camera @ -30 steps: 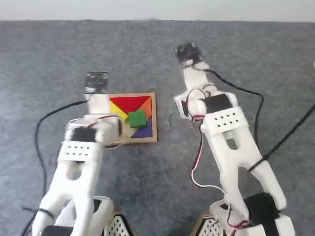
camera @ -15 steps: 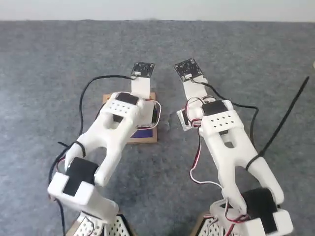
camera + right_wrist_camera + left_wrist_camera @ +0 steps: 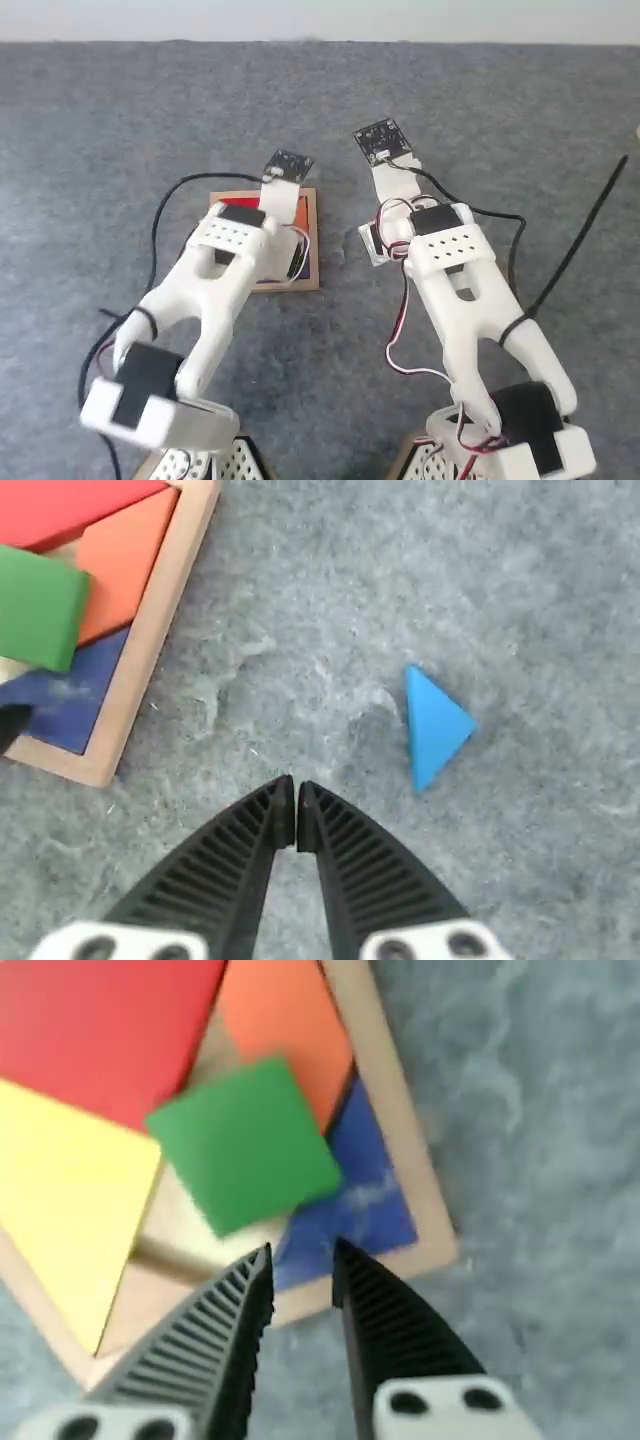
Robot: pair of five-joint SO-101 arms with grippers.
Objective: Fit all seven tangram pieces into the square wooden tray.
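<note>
The square wooden tray [image 3: 392, 1095] holds a red triangle [image 3: 100, 1030], a yellow triangle [image 3: 60, 1210], an orange piece [image 3: 285, 1010] and a dark blue piece [image 3: 350, 1205]. A green square [image 3: 240, 1145] lies askew on top of them, not seated flat. My left gripper [image 3: 302, 1252] hovers over the tray's corner by the dark blue piece, narrowly open and holding nothing. A light blue triangle [image 3: 435, 725] lies loose on the carpet beside the tray [image 3: 160, 640]. My right gripper [image 3: 296, 815] is shut and empty above the carpet between tray and triangle.
In the high view the left arm [image 3: 235, 250] covers most of the tray [image 3: 313, 235], and the right arm [image 3: 450, 250] stands just to its right. Grey carpet spreads all around. A black cable [image 3: 580, 240] runs along the right arm.
The left arm swung from the tray's left side to right over it, hiding the pieces in the high view. The right arm barely shifted.
</note>
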